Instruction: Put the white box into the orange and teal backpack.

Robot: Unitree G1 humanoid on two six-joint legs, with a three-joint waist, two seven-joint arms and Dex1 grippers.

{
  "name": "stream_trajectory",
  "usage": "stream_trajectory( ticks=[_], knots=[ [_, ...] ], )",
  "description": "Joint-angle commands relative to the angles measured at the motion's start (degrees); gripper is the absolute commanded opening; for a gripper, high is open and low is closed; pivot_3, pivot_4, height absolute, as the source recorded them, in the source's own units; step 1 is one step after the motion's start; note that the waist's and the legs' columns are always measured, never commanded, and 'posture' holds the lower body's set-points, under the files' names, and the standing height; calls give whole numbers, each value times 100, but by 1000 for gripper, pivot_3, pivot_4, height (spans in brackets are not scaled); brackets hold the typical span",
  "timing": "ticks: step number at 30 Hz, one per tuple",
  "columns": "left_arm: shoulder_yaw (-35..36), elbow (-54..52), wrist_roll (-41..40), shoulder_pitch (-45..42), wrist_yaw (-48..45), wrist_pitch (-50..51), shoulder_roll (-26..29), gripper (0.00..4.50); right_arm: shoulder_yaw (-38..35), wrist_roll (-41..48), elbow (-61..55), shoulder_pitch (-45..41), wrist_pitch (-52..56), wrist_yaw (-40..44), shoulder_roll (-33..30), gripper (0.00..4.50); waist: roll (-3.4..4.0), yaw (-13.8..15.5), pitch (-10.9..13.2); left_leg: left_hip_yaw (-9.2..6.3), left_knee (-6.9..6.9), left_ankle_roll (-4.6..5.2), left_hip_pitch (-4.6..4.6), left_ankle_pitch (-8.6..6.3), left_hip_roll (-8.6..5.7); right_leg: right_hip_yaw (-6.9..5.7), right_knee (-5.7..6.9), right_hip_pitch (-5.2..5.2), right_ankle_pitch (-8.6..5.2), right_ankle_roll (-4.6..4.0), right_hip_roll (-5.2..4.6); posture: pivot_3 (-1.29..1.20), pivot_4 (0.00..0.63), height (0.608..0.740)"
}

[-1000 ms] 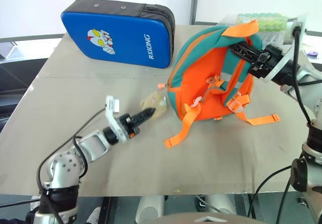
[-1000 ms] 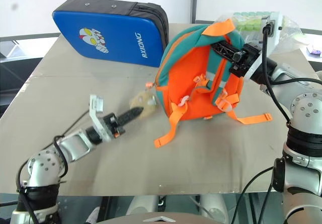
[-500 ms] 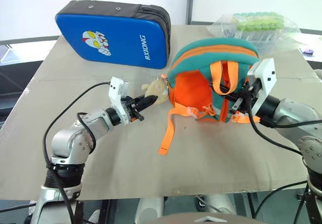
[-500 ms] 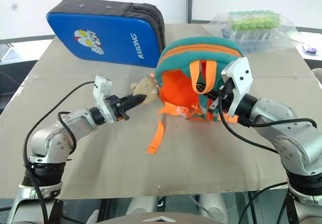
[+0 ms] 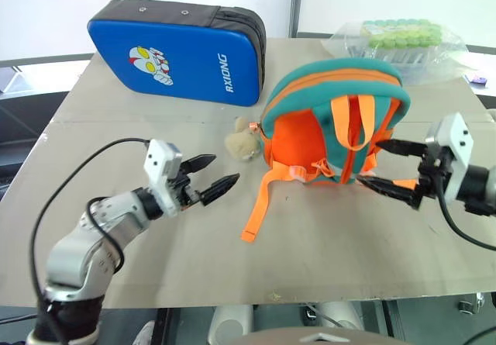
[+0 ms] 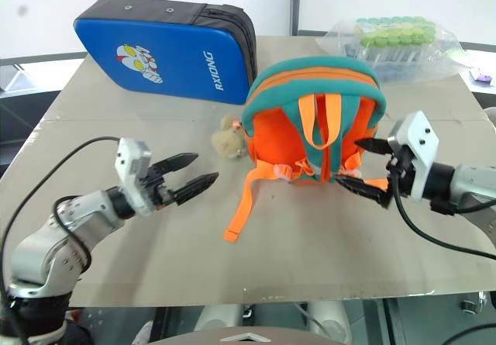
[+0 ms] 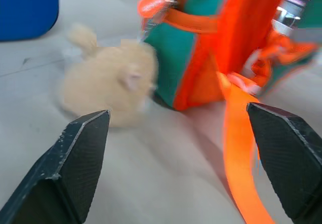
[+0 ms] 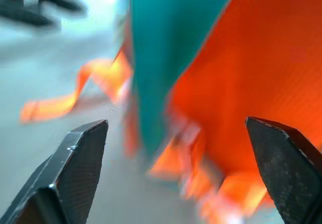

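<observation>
- Two grippers in frame, both spread wide, nothing between the fingers of either.
- left gripper (image 5: 208,176): over the worktop (image 5: 325,260) toward its left edge, fingers aimed across at the backpack, clear of everything. Left wrist view looks straight at the plush and the pack's teal side panel.
- blue padded case (image 5: 177,50): stands on its long edge near the far-left corner, cartoon print and "RXIONG" lettering facing the camera.
- tan plush animal (image 5: 244,142): lies on the worktop just beside the backpack's left side, between it and the left gripper.
- orange and teal backpack (image 5: 322,128): sits upright about mid-worktop, strap side toward the camera, teal top arching over an orange body; one loose orange strap (image 5: 260,205) trails down-left onto the worktop.
- bag of green-capped tubes (image 5: 399,39): clear plastic, at the far-right corner behind the backpack.
- right gripper (image 5: 384,167): at the backpack's right side, fingertips right at its lower strap area; cannot tell whether they touch.
- white box: can't spot it; can't tell whether it's inside the pack.
</observation>
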Motion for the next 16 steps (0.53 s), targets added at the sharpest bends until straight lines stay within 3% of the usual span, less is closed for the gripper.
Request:
stream_trajectory(
  ticks=[1, 11, 16],
  knots=[
    [480, -336, 313, 713, -429, -597, 143, 4500, -506, -350, -44, 572, -456, 241, 63, 4395, 2, -1, 0, 5, 1, 0, 2, 0, 0, 5, 1, -1, 0, 0, 0, 0, 150, 740],
    [1423, -235, 540, 2278, -767, -1060, 4, 4500, -1570, -1498, 79, 2805, -1773, 750, 665, 4395, -5, 19, -11, 7, 14, 0, 20, 0, 4, 5, 5, 19, -8, 13, -2, 0, 150, 740],
    [1451, -251, 333, 2343, -806, -838, 42, 4500, -1694, -1900, 430, 3213, -2438, 807, 1035, 4395, -13, 19, -16, 9, 9, 0, 36, 0, 7, 4, 6, 26, -13, 20, 0, 0, 150, 740]
  ],
)
